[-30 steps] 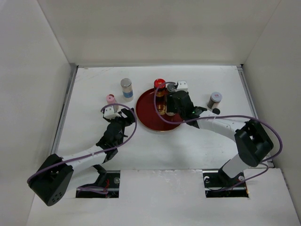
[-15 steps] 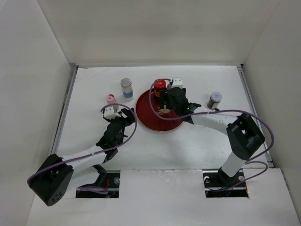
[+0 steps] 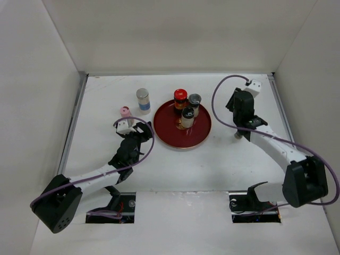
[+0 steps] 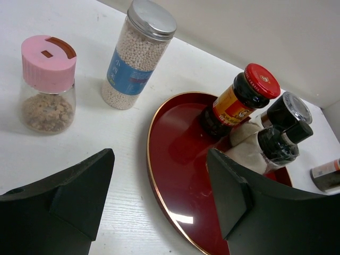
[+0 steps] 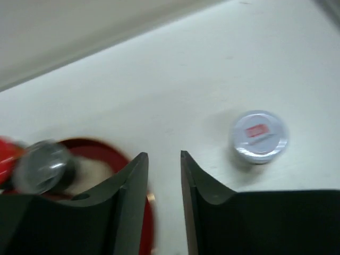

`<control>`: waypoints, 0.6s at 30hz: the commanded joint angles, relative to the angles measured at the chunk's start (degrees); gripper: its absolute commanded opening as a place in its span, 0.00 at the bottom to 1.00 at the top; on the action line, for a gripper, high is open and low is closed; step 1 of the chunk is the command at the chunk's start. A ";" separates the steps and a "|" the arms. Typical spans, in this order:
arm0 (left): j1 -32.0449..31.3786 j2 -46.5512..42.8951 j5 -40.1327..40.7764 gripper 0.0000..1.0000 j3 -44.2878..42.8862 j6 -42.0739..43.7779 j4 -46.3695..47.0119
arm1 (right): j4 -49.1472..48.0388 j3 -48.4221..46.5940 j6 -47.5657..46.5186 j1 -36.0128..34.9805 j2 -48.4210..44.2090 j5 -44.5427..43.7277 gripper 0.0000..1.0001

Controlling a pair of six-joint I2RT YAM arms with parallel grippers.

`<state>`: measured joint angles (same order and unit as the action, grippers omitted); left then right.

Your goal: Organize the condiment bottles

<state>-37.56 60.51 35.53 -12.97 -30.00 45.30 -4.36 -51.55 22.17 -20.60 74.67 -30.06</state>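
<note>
Three condiment bottles stand on the red plate (image 3: pixel 172 135): a red-capped sauce bottle (image 3: pixel 180 96), a grey-capped one (image 3: pixel 195 100) and a black-capped one (image 3: pixel 187 114). A silver-capped, blue-labelled bottle (image 3: pixel 142 99) and a pink-capped jar (image 3: pixel 125 112) stand on the table left of the plate. My left gripper (image 3: pixel 139 130) is open and empty, raised beside the plate's left rim (image 4: pixel 159 159). My right gripper (image 3: pixel 237 108) is raised to the right of the plate, slightly open and empty (image 5: pixel 162 155). A white-capped bottle (image 5: pixel 258 136) stands on the table just right of its fingers.
White walls enclose the table on three sides. In the left wrist view the pink-capped jar (image 4: pixel 48 79), the blue-labelled bottle (image 4: pixel 141 53) and the red-capped bottle (image 4: pixel 239 101) stand ahead of the fingers. Another bottle (image 4: pixel 325 176) shows at the right edge.
My right gripper has left the plate and swung right and up, over the bottle right of the plate. The grey-capped and black-capped bottles now stand uncovered on the plate. The left arm has not moved.
</note>
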 commanded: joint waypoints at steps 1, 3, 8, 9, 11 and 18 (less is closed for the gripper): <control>-0.36 -0.93 -0.20 0.69 0.23 -0.67 3.31 | 2.07 -1.09 0.42 6.04 4.85 -4.30 0.48; -0.36 -0.57 -0.28 0.69 0.05 -0.68 3.31 | 2.25 -2.15 -0.72 9.03 7.23 -4.83 0.88; -0.63 -1.18 -0.28 0.69 0.23 -0.68 3.31 | 3.04 -3.03 -1.61 11.94 9.96 -2.98 1.00; -0.63 -1.18 -0.28 0.69 0.23 -0.68 3.31 | 3.13 -3.03 -1.52 12.38 10.57 -3.07 1.00; -0.63 -0.92 -0.37 0.69 0.14 -0.76 3.31 | 2.61 -3.03 -0.82 13.26 11.72 -1.32 1.00; -0.98 -0.04 -0.37 0.69 -0.21 -0.76 3.31 | 2.08 -7.33 -0.20 14.84 17.78 4.40 1.00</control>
<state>-38.06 60.49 35.51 -12.97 -30.13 45.50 -0.45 -55.44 21.43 -6.76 90.91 -28.36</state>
